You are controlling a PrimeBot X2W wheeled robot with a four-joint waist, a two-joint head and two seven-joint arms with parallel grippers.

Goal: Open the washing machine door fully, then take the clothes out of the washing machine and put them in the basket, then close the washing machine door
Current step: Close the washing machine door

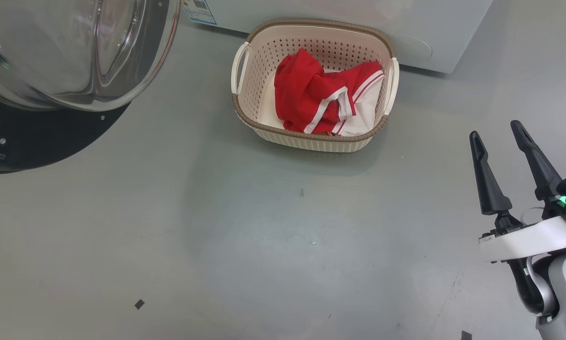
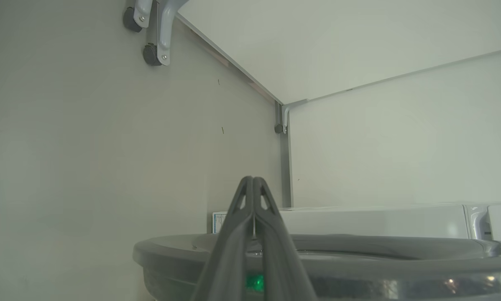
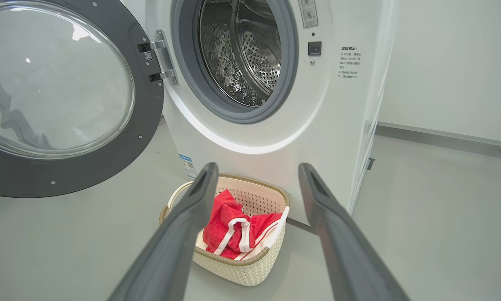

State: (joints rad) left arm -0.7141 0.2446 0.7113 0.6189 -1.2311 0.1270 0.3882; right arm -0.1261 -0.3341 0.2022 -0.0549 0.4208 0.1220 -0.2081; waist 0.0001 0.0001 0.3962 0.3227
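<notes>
The washing machine door (image 1: 37, 141) stands wide open at the upper left of the head view, with its glass bowl bulging toward me. The washing machine (image 3: 330, 125) shows its steel drum (image 3: 246, 50) with no fabric visible inside. The red and white clothes (image 1: 311, 94) lie in the cream basket (image 1: 311, 141) on the floor before the machine. My right gripper (image 1: 494, 130) hangs open and holds nothing, well to the right of the basket; the right wrist view has the right gripper (image 3: 256, 167) aimed at the basket (image 3: 233, 267). My left gripper (image 2: 253, 179) is shut on nothing, lying over the door's dark rim (image 2: 359, 251).
Grey floor spreads around the basket and toward me. A white wall (image 3: 451, 62) stands right of the machine. In the left wrist view, grey castor brackets (image 2: 156, 46) sit at the top left by a white panel.
</notes>
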